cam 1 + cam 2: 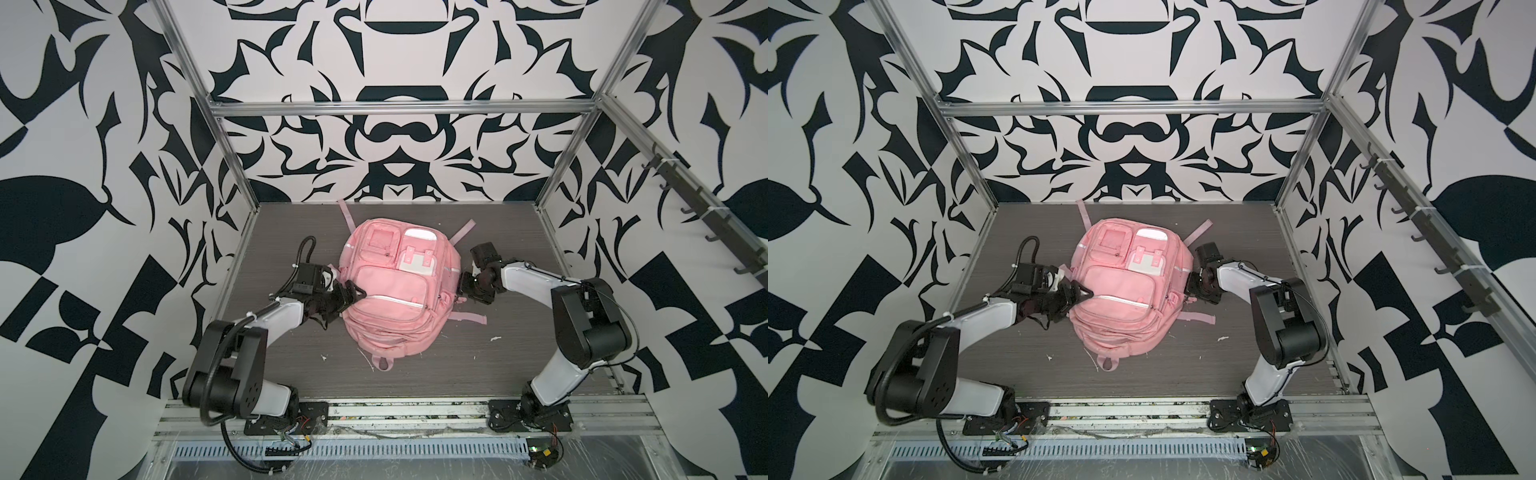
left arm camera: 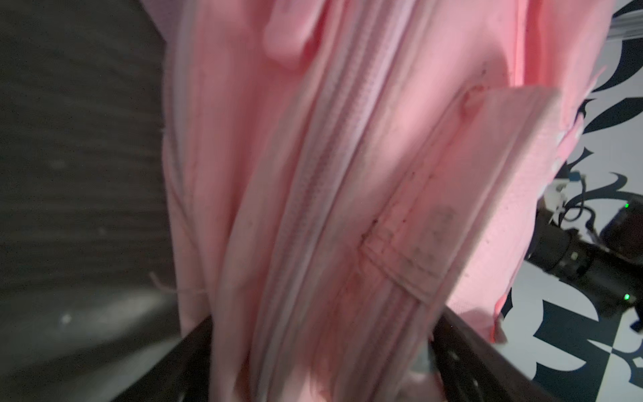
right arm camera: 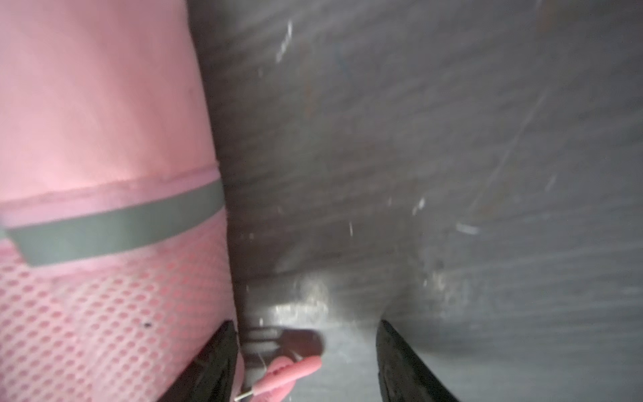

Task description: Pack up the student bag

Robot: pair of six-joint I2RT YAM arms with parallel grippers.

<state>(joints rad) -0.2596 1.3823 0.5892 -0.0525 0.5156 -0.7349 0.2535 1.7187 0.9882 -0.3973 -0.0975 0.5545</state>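
The student bag [image 1: 399, 291] [image 1: 1125, 291], a pink backpack with zip pockets and white patches, lies front up in the middle of the dark table in both top views. My left gripper [image 1: 354, 292] [image 1: 1080, 294] is at the bag's left side. Its jaws stand wide apart, with the bag's zipped side folds [image 2: 348, 174] filling the gap of the left gripper [image 2: 323, 348]. My right gripper [image 1: 465, 286] [image 1: 1190, 287] is low at the bag's right side. It is open beside the mesh side pocket [image 3: 87, 313], and a pink zip pull [image 3: 292, 374] lies between the jaws of the right gripper [image 3: 306, 348].
Pink straps [image 1: 469, 318] trail from the bag onto the table [image 1: 415, 374]. Small white scraps [image 1: 495, 337] lie on the wood. Metal frame posts [image 1: 232, 166] stand at the table's corners. A rail of dark hooks [image 1: 706, 216] runs along the right wall.
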